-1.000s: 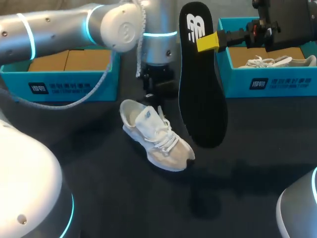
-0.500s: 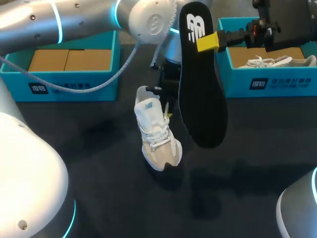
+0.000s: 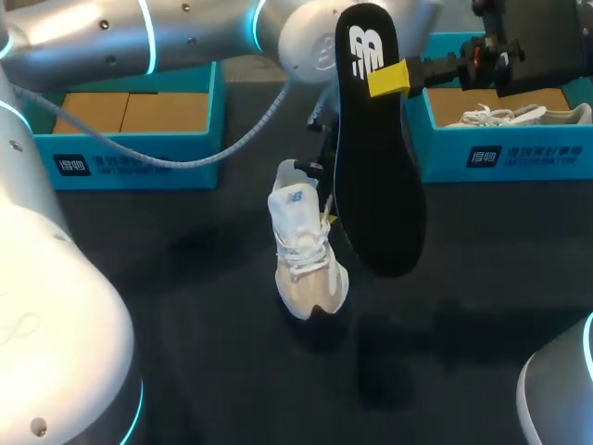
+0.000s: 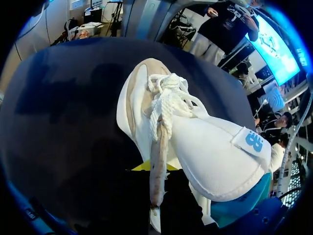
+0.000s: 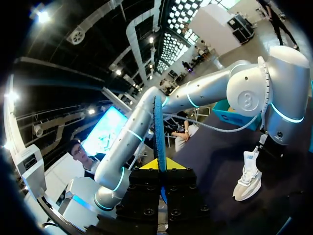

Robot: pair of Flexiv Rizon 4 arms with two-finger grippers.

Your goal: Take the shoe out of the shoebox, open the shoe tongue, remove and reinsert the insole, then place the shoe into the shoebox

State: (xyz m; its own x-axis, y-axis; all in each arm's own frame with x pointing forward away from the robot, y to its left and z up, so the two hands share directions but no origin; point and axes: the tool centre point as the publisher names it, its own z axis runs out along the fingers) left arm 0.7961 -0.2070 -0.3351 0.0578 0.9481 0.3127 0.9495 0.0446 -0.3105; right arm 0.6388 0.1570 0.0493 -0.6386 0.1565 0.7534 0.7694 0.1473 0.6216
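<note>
My left gripper is shut on the heel-end rim of a white lace-up shoe at the table's middle. The shoe is held heel up, with its toe down by the dark tabletop. In the left wrist view the shoe fills the space ahead of the left gripper, and a strip of its upper runs between the fingers. My right gripper is shut on a black insole that hangs upright just right of the shoe. In the right wrist view the insole stands edge-on in the right gripper.
A teal shoebox at the back right holds another white shoe. A second teal shoebox at the back left has brown cardboard inside. My left arm spans the back of the table.
My left arm has swung right with the shoe, turning it from lying diagonally to heel up and toe toward the front, close beside the insole. The right arm and insole have not moved.
</note>
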